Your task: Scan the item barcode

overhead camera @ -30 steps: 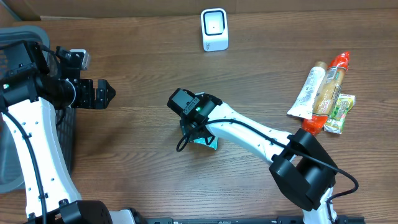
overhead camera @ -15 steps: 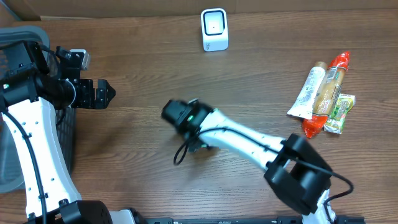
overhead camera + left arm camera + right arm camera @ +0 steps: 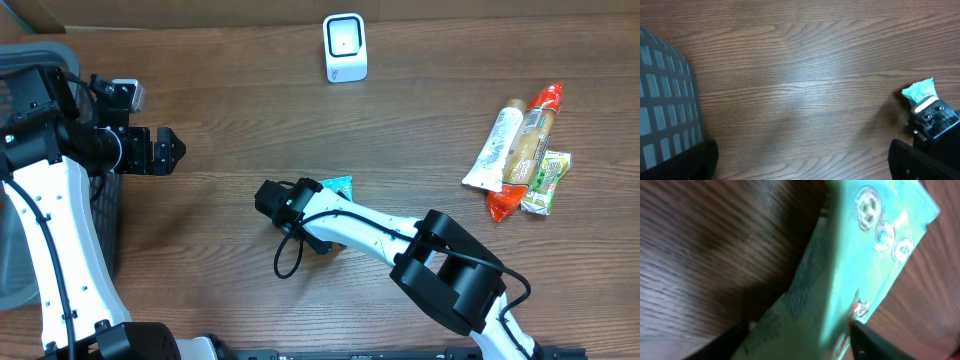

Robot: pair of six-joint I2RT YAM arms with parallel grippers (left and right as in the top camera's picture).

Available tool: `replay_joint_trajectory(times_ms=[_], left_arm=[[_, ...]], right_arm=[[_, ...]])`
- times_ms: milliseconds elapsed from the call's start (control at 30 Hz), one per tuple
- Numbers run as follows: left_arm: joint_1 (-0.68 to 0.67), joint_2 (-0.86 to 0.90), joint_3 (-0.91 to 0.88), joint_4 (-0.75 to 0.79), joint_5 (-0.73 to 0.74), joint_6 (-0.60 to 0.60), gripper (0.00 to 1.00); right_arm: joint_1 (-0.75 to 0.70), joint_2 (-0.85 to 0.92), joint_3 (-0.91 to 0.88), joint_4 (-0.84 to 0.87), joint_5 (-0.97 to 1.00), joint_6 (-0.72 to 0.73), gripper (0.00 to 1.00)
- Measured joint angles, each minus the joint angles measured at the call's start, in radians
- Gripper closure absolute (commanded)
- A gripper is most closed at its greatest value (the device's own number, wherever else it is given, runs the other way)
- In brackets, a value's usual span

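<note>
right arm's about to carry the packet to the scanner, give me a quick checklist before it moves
1. Packet sits between the right fingers: ok.
2. Grip on the packet is firm: cannot tell.
3. Barcode side found: cannot tell, no barcode shows in any view.
4. Scanner upright, bare table between it and the packet: ok.
5. Left fingers open and off to the side: ok.
6. Snacks lie clear of the way: ok.
</note>
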Motion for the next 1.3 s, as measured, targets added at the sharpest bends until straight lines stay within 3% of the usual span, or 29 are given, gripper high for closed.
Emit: replay_joint_trajectory(times_ms=[100,167,400,667,967,1133,1300], left_arm=[[0.000,0.000,0.000,0.000,0.000,0.000,0.01],[0.000,0.000,0.000,0.000,0.000,0.000,0.01],[0.000,0.000,0.000,0.000,0.000,0.000,0.01],[0.000,0.000,0.000,0.000,0.000,0.000,0.00],[0.000,0.000,0.000,0.000,0.000,0.000,0.00],[0.000,0.000,0.000,0.000,0.000,0.000,0.01],[0.000,0.000,0.000,0.000,0.000,0.000,0.00]], right_arm=[[-0.001,0.008,0.001,-0.002,0.034,-0.014,0.62],[-0.001,0.013,0.001,-0.003,0.058,-0.016,0.78],[-0.002,0.018,0.005,-0.028,0.099,-0.011,0.96],[-0.033,0.005,0.077,-0.031,-0.106,0.003,0.96],[-0.307,-0.123,0.073,0.175,-0.934,-0.131,0.96],[-0.418,-0.130,-0.084,0.267,-1.192,-0.166,0.93],[-0.436,-0.128,-0.245,0.303,-1.250,-0.169,0.89]])
